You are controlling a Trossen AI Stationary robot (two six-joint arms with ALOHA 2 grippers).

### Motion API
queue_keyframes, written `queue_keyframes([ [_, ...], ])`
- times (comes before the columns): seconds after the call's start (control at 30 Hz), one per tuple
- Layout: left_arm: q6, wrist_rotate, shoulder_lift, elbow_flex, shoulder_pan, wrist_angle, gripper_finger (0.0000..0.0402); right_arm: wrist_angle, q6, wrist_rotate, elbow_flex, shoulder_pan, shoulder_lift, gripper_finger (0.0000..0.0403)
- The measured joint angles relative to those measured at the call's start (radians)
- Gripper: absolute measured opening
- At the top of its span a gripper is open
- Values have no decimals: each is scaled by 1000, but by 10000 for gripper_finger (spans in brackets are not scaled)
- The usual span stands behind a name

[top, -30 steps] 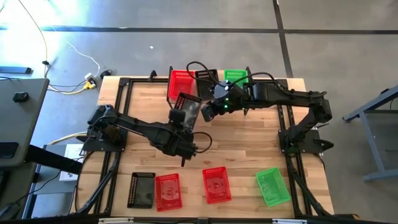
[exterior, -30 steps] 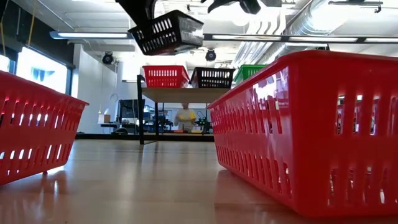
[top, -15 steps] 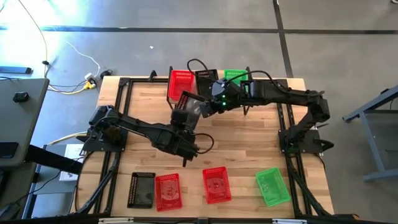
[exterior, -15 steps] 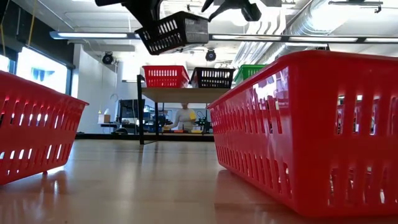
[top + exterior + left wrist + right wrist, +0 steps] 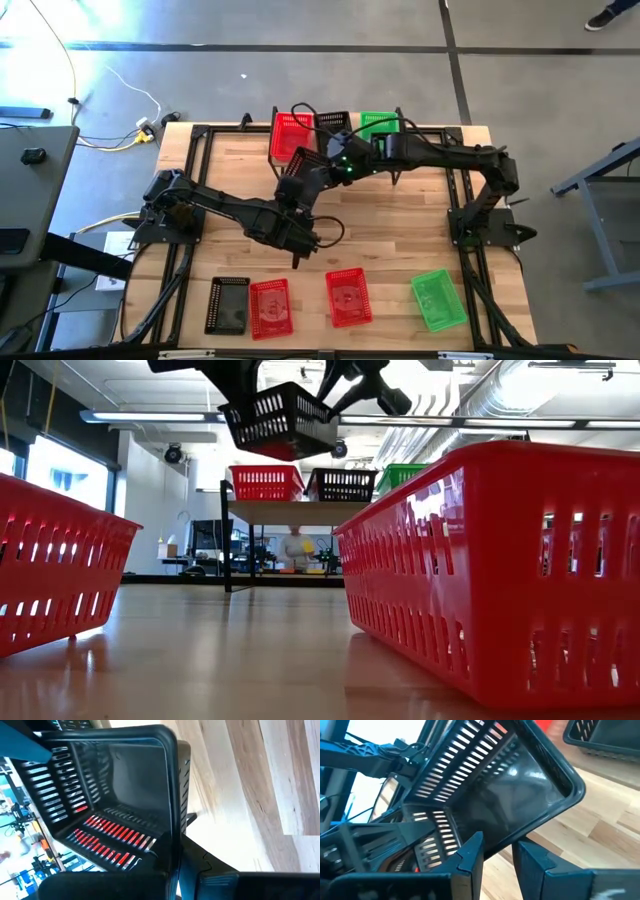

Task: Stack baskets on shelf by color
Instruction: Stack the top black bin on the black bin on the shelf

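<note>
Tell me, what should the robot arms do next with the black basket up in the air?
Probably the right gripper should close on the black basket's rim. The left gripper holds it aloft, and the right one's open fingers already straddle that rim for a handover.

A black basket [image 5: 303, 170] hangs tilted midair, seemingly just before the shelf [image 5: 300, 511].

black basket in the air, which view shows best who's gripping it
The left wrist view: the left gripper is shut on the black basket rim. The right wrist view shows the right gripper open astride another rim. The high view and low view show both arms at it.
</note>
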Motion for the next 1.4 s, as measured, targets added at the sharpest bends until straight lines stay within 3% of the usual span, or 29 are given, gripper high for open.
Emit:
queue_keyframes([
  [0.27, 71, -11, 0, 0, 1, 0, 1, -30, 47, -7, 2, 0, 16, 79],
  [0.53, 95, -29, 0, 0, 2, 2, 1, -32, 86, -14, 2, -2, 33, 10],
  [0.8, 90, -21, 0, 0, 2, 6, 6, -39, 71, 20, 2, -2, 40, 3],
  [1.03, 86, 20, 0, 0, 2, 12, 53, -41, 57, 43, -1, -6, 43, 1],
  [1.4, -15, 93, -2, 52, -1, -24, 164, -49, -25, 58, -1, -26, 43, 0],
])
